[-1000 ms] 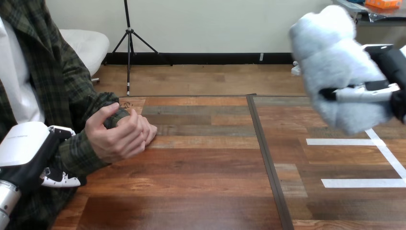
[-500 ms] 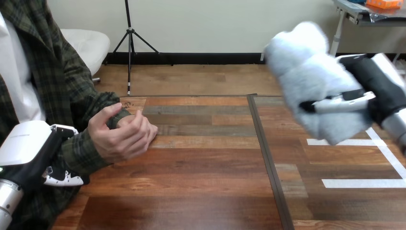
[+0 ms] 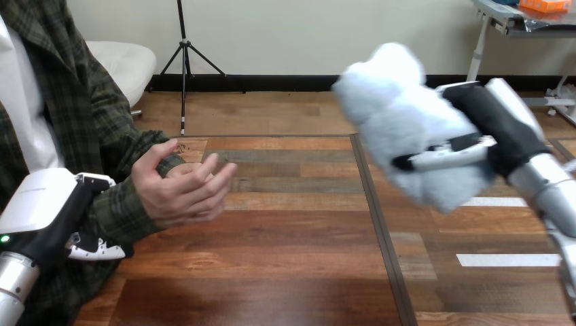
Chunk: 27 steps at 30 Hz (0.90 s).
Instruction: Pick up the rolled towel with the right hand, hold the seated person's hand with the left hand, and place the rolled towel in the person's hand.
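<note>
Left hand point(image 3: 41, 216) is curled round the person's sleeved forearm point(image 3: 119, 214) (or wrist, hard to call). Just beyond, the person's hand point(image 3: 178, 193) waits half-open over the table point(image 3: 285, 272). Farther right, right hand point(image 3: 499, 125) is clamped on the rolled towel point(image 3: 401, 129), midair, well apart — carry step. Next it needs swinging left and down into that palm.

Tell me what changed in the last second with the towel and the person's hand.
The right hand, fingers curled round the rolled towel, carried it leftward above the table toward the person's hand, which opened from a loose fist. The left hand stayed clasped round the person's forearm.
</note>
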Each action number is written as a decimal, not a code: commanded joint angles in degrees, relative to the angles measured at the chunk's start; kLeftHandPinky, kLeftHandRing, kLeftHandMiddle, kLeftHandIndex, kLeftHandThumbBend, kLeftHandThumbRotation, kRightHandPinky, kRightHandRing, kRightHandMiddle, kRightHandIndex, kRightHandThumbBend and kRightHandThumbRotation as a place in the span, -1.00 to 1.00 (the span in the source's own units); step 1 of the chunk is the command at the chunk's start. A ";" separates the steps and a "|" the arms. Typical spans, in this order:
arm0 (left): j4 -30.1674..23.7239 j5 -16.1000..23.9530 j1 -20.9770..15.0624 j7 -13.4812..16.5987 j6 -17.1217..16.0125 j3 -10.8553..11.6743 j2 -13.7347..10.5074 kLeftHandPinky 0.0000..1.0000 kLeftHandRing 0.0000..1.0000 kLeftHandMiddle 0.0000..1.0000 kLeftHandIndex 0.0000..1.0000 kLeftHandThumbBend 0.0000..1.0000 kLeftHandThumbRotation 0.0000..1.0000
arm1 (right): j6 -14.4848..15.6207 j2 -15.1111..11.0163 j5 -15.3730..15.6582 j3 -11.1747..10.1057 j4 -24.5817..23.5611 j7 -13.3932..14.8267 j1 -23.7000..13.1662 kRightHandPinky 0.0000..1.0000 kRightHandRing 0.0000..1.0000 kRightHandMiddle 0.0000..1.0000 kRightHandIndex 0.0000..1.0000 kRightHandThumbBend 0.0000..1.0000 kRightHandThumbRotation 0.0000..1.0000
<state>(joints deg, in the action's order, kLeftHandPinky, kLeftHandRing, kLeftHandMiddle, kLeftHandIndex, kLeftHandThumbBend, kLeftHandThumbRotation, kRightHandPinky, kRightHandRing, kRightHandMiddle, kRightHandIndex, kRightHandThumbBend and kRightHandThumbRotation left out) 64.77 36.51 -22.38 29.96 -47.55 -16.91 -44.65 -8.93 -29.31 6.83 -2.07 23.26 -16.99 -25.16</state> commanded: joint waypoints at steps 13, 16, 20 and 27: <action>-6.03 -3.45 -1.30 -2.31 -2.02 1.40 3.00 -0.55 -0.42 -0.23 -0.11 0.74 -0.89 | -2.32 3.06 3.20 2.82 0.14 2.16 -4.83 -0.93 -0.84 -0.75 -0.78 0.35 -1.00; -6.54 -3.92 -1.10 -2.75 -1.91 1.49 3.14 -0.56 -0.43 -0.23 -0.12 0.74 -0.91 | -3.86 3.19 3.97 3.23 1.62 2.57 -5.22 -0.92 -0.83 -0.74 -0.77 0.37 -1.00; -7.40 -4.73 -0.75 -3.75 -1.67 1.80 3.36 -0.55 -0.42 -0.23 -0.11 0.75 -0.91 | -6.21 3.60 4.49 3.96 3.78 2.83 -5.84 -0.90 -0.81 -0.72 -0.75 0.41 -1.00; -8.57 -6.44 -0.17 -5.54 -2.09 2.34 3.74 -0.52 -0.39 -0.20 -0.10 0.76 -0.95 | -7.73 4.87 5.43 5.07 7.28 3.35 -7.05 -0.91 -0.81 -0.72 -0.75 0.40 -1.00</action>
<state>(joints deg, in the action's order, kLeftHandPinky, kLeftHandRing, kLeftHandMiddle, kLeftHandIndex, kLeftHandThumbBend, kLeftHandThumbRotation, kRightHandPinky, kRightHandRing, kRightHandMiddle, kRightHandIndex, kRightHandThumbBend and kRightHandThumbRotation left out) 59.85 32.13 -20.97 25.24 -48.03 -16.22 -43.60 -14.32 -25.68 12.16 2.82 28.91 -15.62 -25.35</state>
